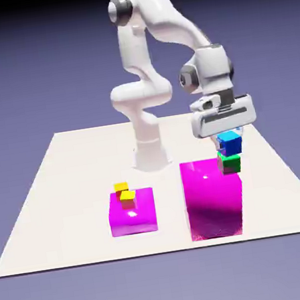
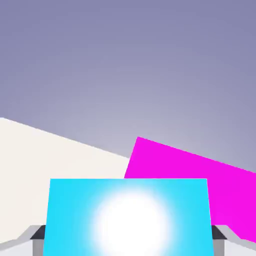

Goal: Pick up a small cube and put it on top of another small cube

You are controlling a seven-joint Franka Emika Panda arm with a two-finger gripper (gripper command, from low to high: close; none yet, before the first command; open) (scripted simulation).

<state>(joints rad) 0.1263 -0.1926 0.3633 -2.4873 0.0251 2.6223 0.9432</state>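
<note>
Table point(image 1: 63, 186) white under blue-violet backdrop; end effector point(image 1: 228, 134) around blue cube point(image 1: 230, 143), grip state unclear.

Two large glossy magenta blocks stand on the white table point(image 1: 58, 193): a tall one point(image 1: 213, 201) and a low one point(image 1: 132, 215). Two small yellow-orange cubes point(image 1: 124, 193) sit on the low block; one small blue cube point(image 1: 230, 142), one small green cube point(image 1: 230, 162)

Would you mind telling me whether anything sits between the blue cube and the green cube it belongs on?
Nothing visible does: the blue cube already sits directly on the green cube, under the gripper.
</note>
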